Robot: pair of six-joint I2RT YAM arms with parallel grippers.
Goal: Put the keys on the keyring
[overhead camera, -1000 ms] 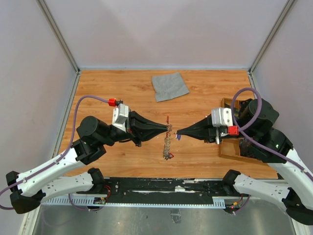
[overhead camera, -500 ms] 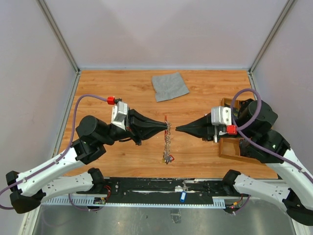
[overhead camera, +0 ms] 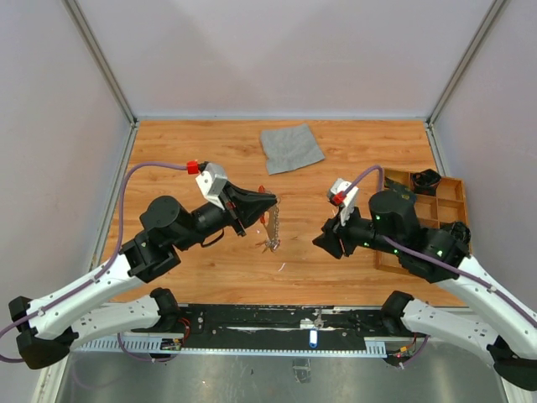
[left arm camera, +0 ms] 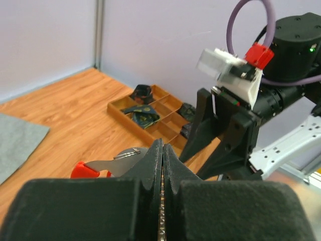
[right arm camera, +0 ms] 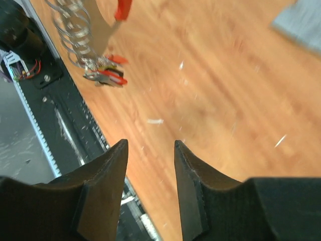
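I have the left gripper [overhead camera: 267, 204] clamped tight on the keyring [overhead camera: 270, 227], pinching its silvery chain [right arm camera: 75, 30] near the top. The chain hangs free over the middle of the table [overhead camera: 193, 151]. The red clip [right arm camera: 113, 76] dangles at the low end with some small bits bunched on it that I can't make out. A red-headed key [left arm camera: 84, 169] juts from just beside the closed fingertips, though I can't tell whether it is threaded on or only resting there. My right gripper [overhead camera: 321, 244] hangs to the right, well apart from the chain, jaws parted with nothing between them. I judge I'm between keys: one is dealt with, or nearly, and the free hand is due to fetch another. The tray [overhead camera: 445, 179] at the right edge holds small dark things in its compartments, too small to name, but the blue-headed key on the black strip at the table's front edge is where I'd look. The next move calls for a fine pinch on a plastic head that leaves the key's hole clear, with the left arm steady. The grey cloth [overhead camera: 291, 148] at the far side is out of the way.
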